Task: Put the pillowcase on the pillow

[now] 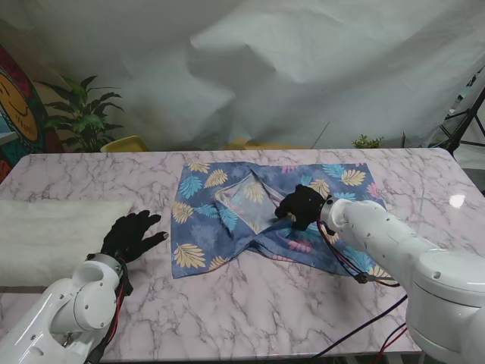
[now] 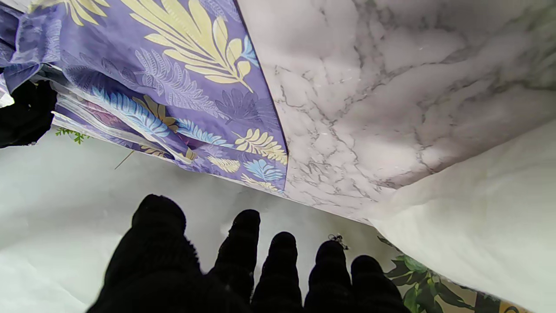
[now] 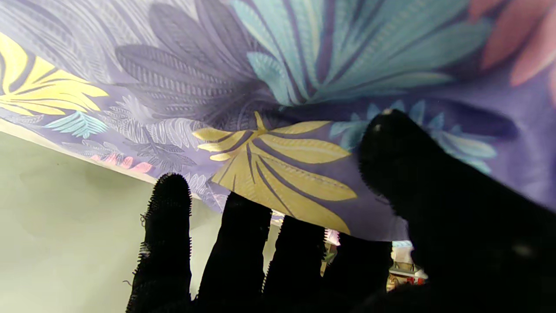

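Looking down from the stand, the pillowcase (image 1: pixel 265 216) is lying on the marble table (image 1: pixel 250 311) with its long axis running left to right, while only the right wrist view is showing the thumb (image 3: pixel 404 161) and fingers closing on a fold of the cloth. The right hand (image 1: pixel 300 205) is resting on the middle of the pillowcase, closing on this fold. The left hand (image 1: pixel 129 235) is hovering between the white pillow (image 1: pixel 53 235) and the pillowcase, fingers spread, holding nothing.
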`<action>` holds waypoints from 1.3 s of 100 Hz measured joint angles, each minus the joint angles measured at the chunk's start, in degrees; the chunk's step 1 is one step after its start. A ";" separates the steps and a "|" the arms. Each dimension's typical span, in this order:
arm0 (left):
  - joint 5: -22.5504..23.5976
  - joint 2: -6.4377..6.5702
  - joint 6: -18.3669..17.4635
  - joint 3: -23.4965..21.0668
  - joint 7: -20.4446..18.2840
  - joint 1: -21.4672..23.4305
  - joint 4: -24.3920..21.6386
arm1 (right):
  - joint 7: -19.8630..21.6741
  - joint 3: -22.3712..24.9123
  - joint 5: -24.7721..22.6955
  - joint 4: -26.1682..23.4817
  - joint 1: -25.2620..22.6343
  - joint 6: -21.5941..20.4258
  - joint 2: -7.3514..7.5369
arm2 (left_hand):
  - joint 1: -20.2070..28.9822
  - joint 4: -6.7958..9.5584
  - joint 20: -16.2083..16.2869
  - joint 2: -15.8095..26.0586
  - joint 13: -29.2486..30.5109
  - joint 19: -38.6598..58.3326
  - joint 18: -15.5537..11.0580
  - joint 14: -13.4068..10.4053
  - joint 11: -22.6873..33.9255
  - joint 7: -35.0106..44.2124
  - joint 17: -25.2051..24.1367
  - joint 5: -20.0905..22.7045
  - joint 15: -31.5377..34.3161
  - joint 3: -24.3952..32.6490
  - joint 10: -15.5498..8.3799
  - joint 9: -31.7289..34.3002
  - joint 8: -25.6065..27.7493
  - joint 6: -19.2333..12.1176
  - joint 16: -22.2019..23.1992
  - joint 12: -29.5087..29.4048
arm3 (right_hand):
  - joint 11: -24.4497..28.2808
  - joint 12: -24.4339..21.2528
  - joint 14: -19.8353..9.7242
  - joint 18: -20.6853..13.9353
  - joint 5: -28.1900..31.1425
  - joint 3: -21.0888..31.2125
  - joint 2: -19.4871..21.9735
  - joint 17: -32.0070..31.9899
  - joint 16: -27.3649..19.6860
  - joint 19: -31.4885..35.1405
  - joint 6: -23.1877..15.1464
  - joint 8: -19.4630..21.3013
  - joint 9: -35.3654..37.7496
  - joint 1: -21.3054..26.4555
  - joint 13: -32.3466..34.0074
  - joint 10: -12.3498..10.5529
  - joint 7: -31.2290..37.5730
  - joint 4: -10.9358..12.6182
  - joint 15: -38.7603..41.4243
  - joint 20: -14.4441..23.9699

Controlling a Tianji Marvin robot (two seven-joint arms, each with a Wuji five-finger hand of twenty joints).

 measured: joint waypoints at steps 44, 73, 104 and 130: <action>-0.88 -0.09 -0.20 -0.12 0.56 -0.39 0.90 | -5.85 17.09 -3.87 -5.92 -4.45 4.58 3.14 | 0.00 0.00 0.00 0.01 0.10 0.00 0.02 0.00 0.02 0.37 0.28 0.76 0.04 0.00 0.00 0.00 0.04 -0.13 0.00 0.00 | 26.82 19.50 -0.73 3.44 -6.32 0.07 1.85 11.87 26.22 11.95 -0.55 7.90 -0.63 7.70 15.92 4.36 2.10 -0.01 23.33 4.99; -1.20 -0.07 -0.88 0.60 0.55 -1.14 1.55 | -4.43 44.78 -26.38 -35.66 -20.39 11.69 15.17 | 0.00 0.00 0.00 0.02 0.60 0.01 0.08 0.03 0.50 0.46 0.35 0.76 0.78 0.00 0.03 0.01 0.05 -0.36 0.00 0.00 | 28.82 20.22 -0.64 -6.48 -3.48 -0.54 3.05 22.49 32.85 23.03 -0.55 4.11 -3.56 14.65 13.41 4.73 2.36 0.96 42.75 18.85; -1.92 -0.07 -1.76 1.15 0.55 -1.79 2.24 | -7.71 56.75 -33.29 -50.04 -34.15 14.12 17.22 | 0.89 0.00 0.00 0.03 0.60 0.02 0.08 0.03 0.63 0.51 0.35 0.76 0.78 0.14 0.05 0.68 0.05 -0.39 0.00 0.01 | 27.31 19.96 -1.46 -9.43 -0.41 -0.51 2.99 26.02 32.39 24.52 -0.52 -3.15 -0.49 14.65 14.75 5.50 2.99 0.97 42.42 22.54; -2.56 -0.05 -2.63 2.39 0.54 -3.07 3.43 | -6.96 62.58 -36.47 -56.01 -39.05 12.90 17.27 | 0.88 0.00 0.00 0.03 0.62 0.02 0.08 0.03 0.76 0.65 0.37 0.77 0.78 0.14 0.05 0.71 0.05 -0.40 0.00 0.03 | 26.25 19.96 -2.02 -9.51 0.30 -0.46 2.98 28.04 32.43 24.52 -0.31 -4.62 0.88 14.65 16.60 6.34 3.00 0.97 42.38 22.93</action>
